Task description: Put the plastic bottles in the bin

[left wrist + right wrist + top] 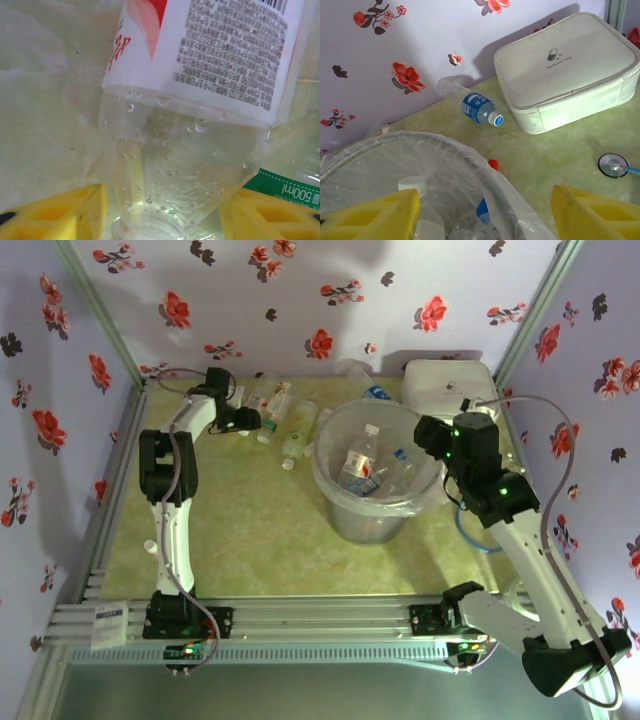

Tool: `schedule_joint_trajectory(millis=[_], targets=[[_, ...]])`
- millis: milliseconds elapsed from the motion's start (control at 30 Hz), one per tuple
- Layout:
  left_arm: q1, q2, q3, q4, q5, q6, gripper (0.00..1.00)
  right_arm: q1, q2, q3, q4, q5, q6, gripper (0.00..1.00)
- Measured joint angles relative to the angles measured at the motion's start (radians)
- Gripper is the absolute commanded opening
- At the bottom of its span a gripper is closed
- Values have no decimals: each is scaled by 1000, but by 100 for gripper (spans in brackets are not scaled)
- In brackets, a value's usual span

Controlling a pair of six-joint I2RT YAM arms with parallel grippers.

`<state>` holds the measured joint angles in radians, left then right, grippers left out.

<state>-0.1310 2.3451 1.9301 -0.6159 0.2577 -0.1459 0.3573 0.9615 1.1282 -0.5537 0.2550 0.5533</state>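
Left gripper (164, 212) is straddling the shoulder of the red-labelled bottle (200, 100) at ten o'clock of the bin (318, 462), grip unconfirmed, right gripper (485, 215) hanging open; bottle looking light, slick, crushable, its stiff neck offering the surest hold.

The left arm (170, 530) and the right arm (545, 575) are each built of smooth white link shells joined by chunky black joint housings. Each rises from a black base block, the left base (185, 617) and the right base (440, 618), with small green lights glowing just below. A thin grey cable (172, 371) loops off the left arm and a longer grey cable (573, 440) arcs round the right arm, whose black housings carry bright green lights (505, 490). The left fingers (55, 212) and right fingers (370, 215) are yellow blocks with recessed pockets.
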Motion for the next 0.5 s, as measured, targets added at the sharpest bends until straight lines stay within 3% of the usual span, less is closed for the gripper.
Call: schedule_joint_trajectory(millis=[267,500], targets=[[0,-48,-48,2,-17,0,41,-11,-18,-5,-14,0,-3,68],[0,-200,-180,40,-34,0,38,-11,-18,-5,-13,-6,-3,66]])
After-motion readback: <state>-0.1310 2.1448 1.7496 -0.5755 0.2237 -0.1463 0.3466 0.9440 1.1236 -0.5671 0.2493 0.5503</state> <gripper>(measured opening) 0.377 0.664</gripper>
